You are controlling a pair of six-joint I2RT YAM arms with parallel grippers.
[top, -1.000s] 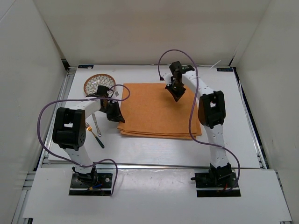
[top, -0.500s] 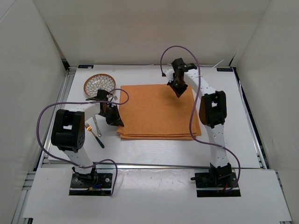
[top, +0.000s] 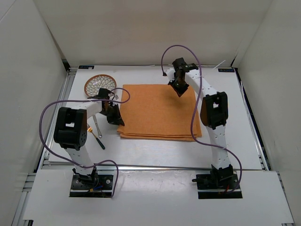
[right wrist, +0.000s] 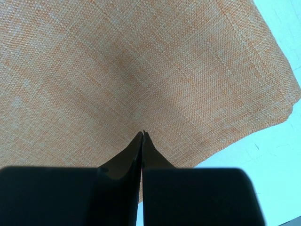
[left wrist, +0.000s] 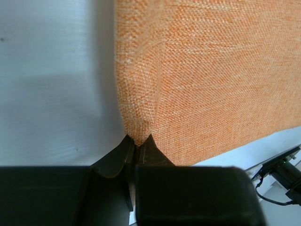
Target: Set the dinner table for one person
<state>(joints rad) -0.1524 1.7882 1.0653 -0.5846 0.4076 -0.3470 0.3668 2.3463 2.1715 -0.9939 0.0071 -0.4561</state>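
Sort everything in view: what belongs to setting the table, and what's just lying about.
Belongs to the job: dinner table, orange placemat, patterned plate, silver utensil, black-handled utensil.

Just lying about: thin white strip near the far right corner; what it is cannot be told.

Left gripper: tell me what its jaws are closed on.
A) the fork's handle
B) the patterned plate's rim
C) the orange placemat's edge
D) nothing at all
C: in the left wrist view the tips of the left gripper meet at the cloth's edge, with the orange placemat puckered up between them.
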